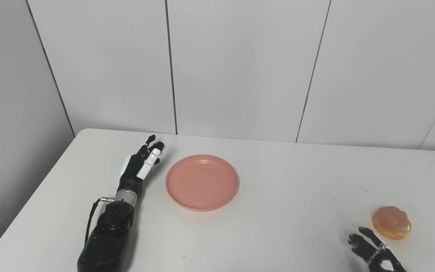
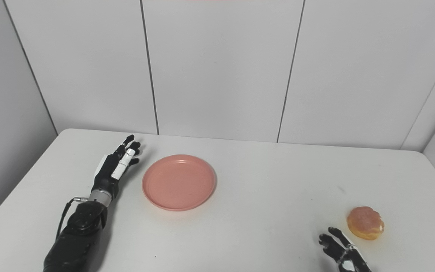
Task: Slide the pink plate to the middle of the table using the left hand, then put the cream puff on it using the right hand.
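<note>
On the white table (image 1: 278, 189), the pink plate (image 1: 202, 182) lies flat a little left of the middle, and the left hand (image 1: 139, 163) is stretched out just beside its left rim with fingers (image 1: 152, 158) extended, holding nothing. The cream puff (image 1: 391, 222) sits near the table's right front corner. The right hand (image 1: 372, 251) rises from the front edge just beside it, fingers spread and empty.

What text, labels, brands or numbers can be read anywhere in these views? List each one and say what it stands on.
None: no readable text in either view.
pink plate: plain, no print.
cream puff: no label.
left hand: white patches, no lettering seen.
right hand: white patch, no lettering seen.
table and wall panels: blank.
</note>
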